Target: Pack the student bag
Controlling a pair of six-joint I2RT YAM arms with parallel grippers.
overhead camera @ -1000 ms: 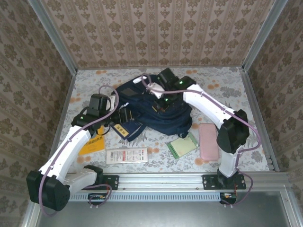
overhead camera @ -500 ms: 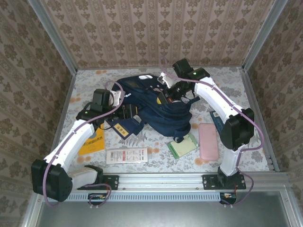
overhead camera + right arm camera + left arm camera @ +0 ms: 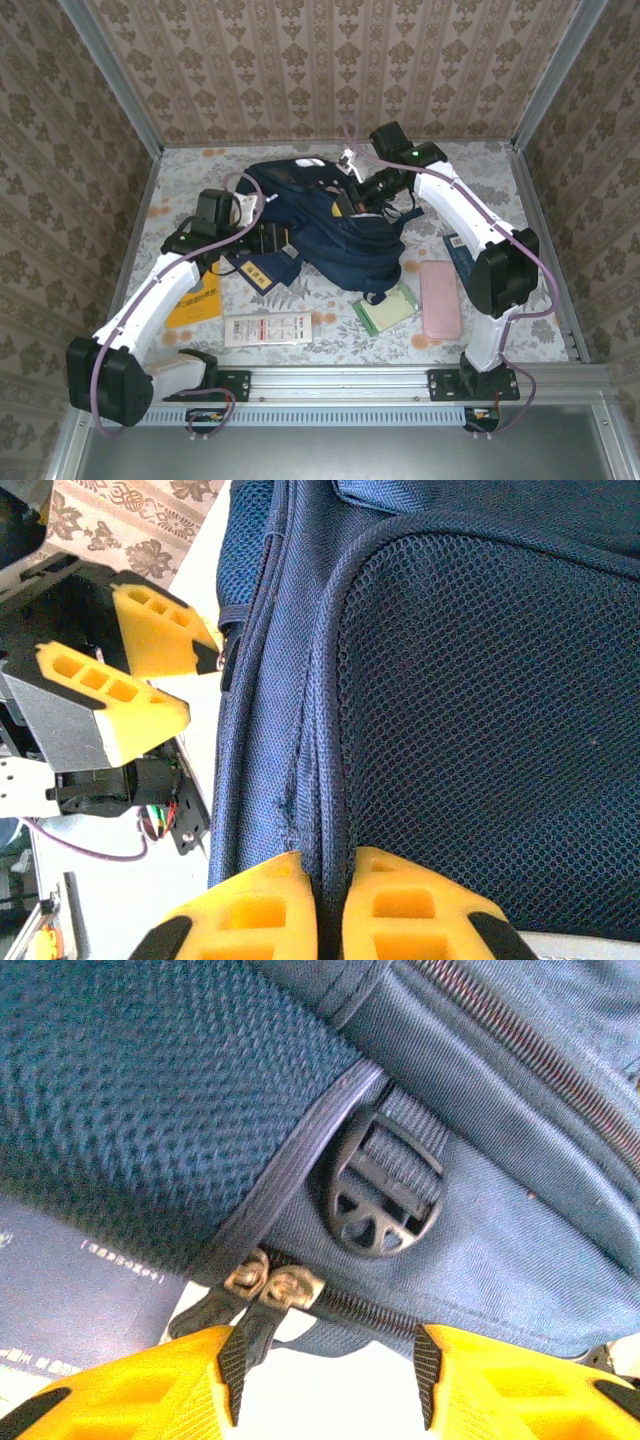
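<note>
Currently student bag (image 3: 340, 235) on desk (image 3: 480, 190) centre, contents hidden; right claw (image 3: 330, 880) pinching bag seam (image 3: 322, 780) at 1 o'clock; left claw (image 3: 328, 1360) half-wide by zipper pulls (image 3: 262, 1285) at 9 o'clock.

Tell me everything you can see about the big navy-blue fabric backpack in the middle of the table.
The navy-blue fabric backpack lies slumped on the floral table between both arms. It shows woven cloth, mesh panels, piped seams, a black plastic strap buckle and a zip with two metal pulls. The right gripper is pinched shut on a piped seam; the left gripper, jaws apart, sits at the zip pulls.
</note>
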